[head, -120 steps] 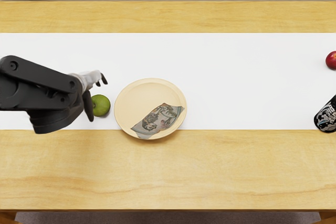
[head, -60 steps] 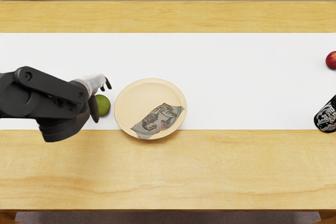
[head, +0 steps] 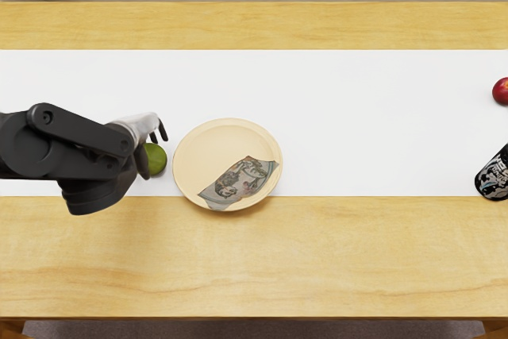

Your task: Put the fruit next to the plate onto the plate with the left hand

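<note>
The left hand (head: 137,136) was cupped over the green fruit (head: 157,159), hiding its left side; whether it gripped the fruit could not be told. The fruit lay on the white runner (head: 341,101), just beside the left rim of the cream plate (head: 208,145). A printed patch (head: 238,179) covered the plate's near right part. A red fruit (head: 501,90) and a dark can (head: 493,174) lay well apart at the right edge of the wooden table (head: 254,260).
</note>
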`<state>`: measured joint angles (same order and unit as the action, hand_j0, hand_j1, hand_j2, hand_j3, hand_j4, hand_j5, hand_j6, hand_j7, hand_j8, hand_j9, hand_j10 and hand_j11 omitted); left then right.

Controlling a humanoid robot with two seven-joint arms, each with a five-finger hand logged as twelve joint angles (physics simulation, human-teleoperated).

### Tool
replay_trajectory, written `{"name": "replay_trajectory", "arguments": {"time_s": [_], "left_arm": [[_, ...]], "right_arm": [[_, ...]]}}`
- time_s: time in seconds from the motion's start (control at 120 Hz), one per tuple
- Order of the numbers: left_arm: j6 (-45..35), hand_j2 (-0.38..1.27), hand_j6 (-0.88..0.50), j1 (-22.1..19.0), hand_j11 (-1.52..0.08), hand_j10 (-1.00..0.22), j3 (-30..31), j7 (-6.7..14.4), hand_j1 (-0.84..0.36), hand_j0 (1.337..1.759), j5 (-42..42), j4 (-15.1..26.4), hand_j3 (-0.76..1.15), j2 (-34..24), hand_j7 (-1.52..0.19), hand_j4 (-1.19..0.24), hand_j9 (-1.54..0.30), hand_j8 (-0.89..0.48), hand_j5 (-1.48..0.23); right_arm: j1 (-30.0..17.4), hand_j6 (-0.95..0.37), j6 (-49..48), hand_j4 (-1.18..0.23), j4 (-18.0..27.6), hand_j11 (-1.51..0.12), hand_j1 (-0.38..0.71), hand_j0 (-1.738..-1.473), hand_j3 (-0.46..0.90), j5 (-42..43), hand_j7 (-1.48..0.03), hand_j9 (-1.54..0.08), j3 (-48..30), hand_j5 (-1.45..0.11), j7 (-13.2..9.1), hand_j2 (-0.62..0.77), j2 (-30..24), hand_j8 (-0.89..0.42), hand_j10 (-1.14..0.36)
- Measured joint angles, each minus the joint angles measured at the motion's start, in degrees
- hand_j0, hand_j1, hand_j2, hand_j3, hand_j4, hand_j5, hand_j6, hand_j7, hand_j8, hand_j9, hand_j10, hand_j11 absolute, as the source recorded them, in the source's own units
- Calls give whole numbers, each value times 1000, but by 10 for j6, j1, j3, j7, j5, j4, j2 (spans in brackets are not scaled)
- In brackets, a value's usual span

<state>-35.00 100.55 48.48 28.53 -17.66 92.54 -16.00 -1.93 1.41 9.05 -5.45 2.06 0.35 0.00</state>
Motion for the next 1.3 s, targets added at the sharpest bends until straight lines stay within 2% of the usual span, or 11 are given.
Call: {"name": "replay_trajectory", "arguments": {"time_s": [0.225, 0.392, 0.717, 0.775, 0.917, 0.975, 1.025, 1.075, 1.108, 1.167, 1.3], "left_arm": [[-1, 92, -416, -9, -570, -443, 6, 0, -174, 1658, -1, -6, 0, 7, -563, -453, -571, -436, -556], [-1, 94, -460, -14, -589, -457, 7, 0, -192, 1658, 0, -15, 0, 12, -586, -465, -590, -454, -577], [0, 256, -422, -21, -734, -555, 6, 0, -229, 1656, -2, -31, 0, 16, -719, -562, -734, -496, -713], [1, 302, -413, -21, -770, -580, 6, 0, -237, 1656, -1, -32, 0, 16, -759, -558, -771, -512, -755], [0, 548, -448, -21, -922, -688, 6, 1, -255, 1655, -2, -34, 0, 16, -908, -628, -922, -539, -893], [-1, 733, -480, -22, -981, -732, 6, 1, -263, 1655, -3, -34, 0, 17, -960, -688, -981, -572, -935], [-1, 805, -508, -22, -1021, -759, 6, 1, -259, 1654, -3, -34, 0, 17, -997, -723, -1021, -593, -969], [-1, 781, -522, -23, -1053, -780, 6, 1, -237, 1654, -3, -35, 0, 18, -1025, -742, -1053, -607, -993], [-2, 587, -546, -31, -1091, -782, 6, 1, -168, 1649, -7, -37, 0, 24, -1050, -776, -1092, -620, -1003], [-2, 671, -536, -33, -1136, -784, 5, 2, -158, 1644, -10, -38, 0, 25, -1078, -785, -1137, -612, -1023], [-3, 568, -567, -33, -1135, -764, 4, 1, -68, 1642, -8, -41, 0, 25, -1044, -824, -1133, -645, -987]], "right_arm": [[0, -33, 0, -33, 0, -43, -310, -1658, 0, 0, -43, -43, 0, -43, 0, -7, 0, -33, -33], [0, -33, 0, -33, 0, -43, -310, -1658, 0, 0, -43, -43, 0, -43, 0, -7, 0, -33, -33], [0, -33, 0, -33, 0, -43, -310, -1658, 0, 0, -43, -43, 0, -43, 0, -7, 0, -33, -33], [0, -33, 0, -33, 0, -43, -310, -1658, 0, 0, -43, -43, 0, -43, 0, -7, 0, -33, -33], [0, -33, 0, -33, 0, -43, -310, -1658, 0, 0, -43, -43, 0, -43, 0, -7, 0, -33, -33], [0, -33, 0, -33, 0, -43, -310, -1658, 0, 0, -43, -43, 0, -43, 0, -7, 0, -33, -33], [0, -33, 0, -33, 0, -43, -310, -1658, 0, 0, -43, -43, 0, -43, 0, -7, 0, -33, -33], [0, -33, 0, -33, 0, -43, -310, -1658, 0, 0, -43, -43, 0, -43, 0, -7, 0, -33, -33], [0, -33, 0, -33, 0, -43, -310, -1658, 0, 0, -43, -43, 0, -43, 0, -7, 0, -33, -33], [0, -33, 0, -33, 0, -43, -310, -1658, 0, 0, -43, -43, 0, -43, 0, -7, 0, -33, -33], [0, -33, 0, -33, 0, -43, -310, -1658, 0, 0, -43, -43, 0, -43, 0, -7, 0, -33, -33]]}}
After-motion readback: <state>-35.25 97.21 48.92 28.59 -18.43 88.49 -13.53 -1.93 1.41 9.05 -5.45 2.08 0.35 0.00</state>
